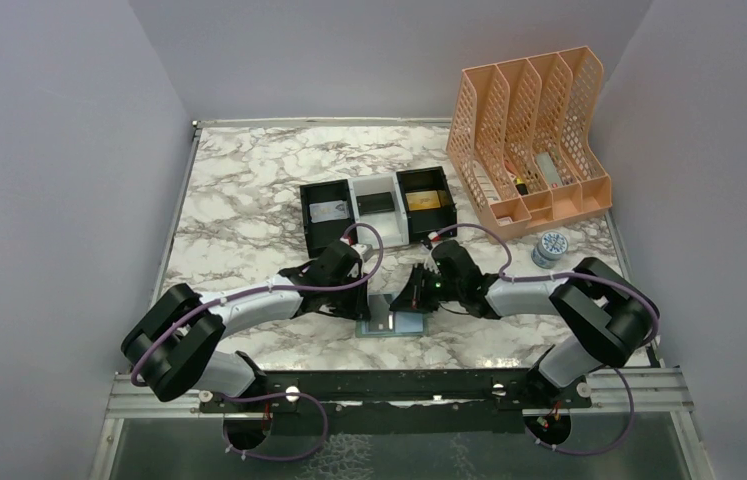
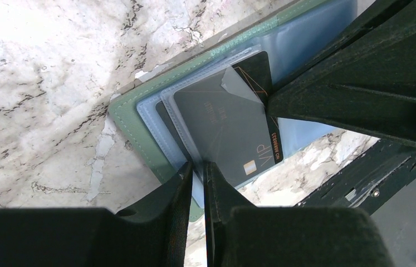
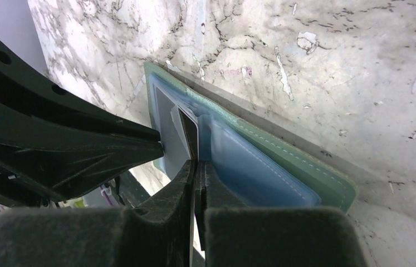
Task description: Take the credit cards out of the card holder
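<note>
The sage-green card holder lies open on the marble, near the front edge, between my two grippers. In the left wrist view its green cover carries pale blue pockets, and a dark credit card marked VIP sits in a clear sleeve with one black corner sticking out. My left gripper is pinched on the pale blue pocket edge of the holder. My right gripper is shut on the upright edge of the dark credit card, beside the blue pocket.
A black-and-white three-compartment tray holding cards stands behind the arms. An orange file rack is at the back right, with a small round tin in front of it. A metal rail runs along the near edge.
</note>
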{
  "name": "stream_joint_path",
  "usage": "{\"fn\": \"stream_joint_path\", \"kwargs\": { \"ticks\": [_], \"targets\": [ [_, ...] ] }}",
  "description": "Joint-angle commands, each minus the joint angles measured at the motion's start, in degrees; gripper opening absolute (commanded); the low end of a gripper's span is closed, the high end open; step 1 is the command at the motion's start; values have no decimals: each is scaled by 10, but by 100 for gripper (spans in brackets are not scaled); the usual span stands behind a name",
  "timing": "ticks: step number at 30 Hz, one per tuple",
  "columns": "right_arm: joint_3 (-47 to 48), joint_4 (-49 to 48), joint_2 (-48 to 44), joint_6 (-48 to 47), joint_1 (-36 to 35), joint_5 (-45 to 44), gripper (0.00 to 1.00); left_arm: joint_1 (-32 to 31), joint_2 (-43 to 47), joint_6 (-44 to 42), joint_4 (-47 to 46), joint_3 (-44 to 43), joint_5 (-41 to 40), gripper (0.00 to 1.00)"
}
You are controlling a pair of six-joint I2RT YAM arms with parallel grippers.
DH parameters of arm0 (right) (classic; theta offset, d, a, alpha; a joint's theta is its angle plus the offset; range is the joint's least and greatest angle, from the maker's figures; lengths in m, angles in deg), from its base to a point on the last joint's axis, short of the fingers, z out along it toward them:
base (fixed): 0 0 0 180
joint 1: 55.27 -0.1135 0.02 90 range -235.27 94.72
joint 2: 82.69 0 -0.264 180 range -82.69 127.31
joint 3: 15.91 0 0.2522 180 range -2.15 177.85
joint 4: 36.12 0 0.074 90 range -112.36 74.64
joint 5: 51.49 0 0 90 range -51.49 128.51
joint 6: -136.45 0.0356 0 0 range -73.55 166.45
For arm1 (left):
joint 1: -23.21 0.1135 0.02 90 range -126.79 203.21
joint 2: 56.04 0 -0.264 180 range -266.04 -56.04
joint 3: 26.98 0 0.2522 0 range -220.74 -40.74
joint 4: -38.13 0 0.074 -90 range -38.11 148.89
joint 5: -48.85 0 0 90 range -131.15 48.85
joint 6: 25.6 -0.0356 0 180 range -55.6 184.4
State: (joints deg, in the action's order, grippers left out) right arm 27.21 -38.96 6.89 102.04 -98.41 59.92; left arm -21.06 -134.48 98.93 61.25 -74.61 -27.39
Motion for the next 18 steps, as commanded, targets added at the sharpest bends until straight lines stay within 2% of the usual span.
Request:
{"fn": "stream_joint_path", "kwargs": {
  "ticks": [1,4,8,11,14,18],
  "targets": [
    [-7,19,-19,-14,-3,-31,3,-5,-11,-10,19,-8,-20,16],
    [-3,20,-13,-19,-1,-21,6,-6,-11,-10,19,-8,-20,16],
    [0,5,-4,-22,-2,4,17,-6,-12,-11,19,-11,-20,16],
    [3,-3,1,-21,-1,11,19,-6,-12,-12,19,-13,-19,16],
    [9,-7,10,-25,-1,26,18,-7,-12,-12,19,-13,-19,16],
    [5,-18,14,-20,-1,34,10,-8,-11,-9,20,-11,-20,15]
  ]
}}
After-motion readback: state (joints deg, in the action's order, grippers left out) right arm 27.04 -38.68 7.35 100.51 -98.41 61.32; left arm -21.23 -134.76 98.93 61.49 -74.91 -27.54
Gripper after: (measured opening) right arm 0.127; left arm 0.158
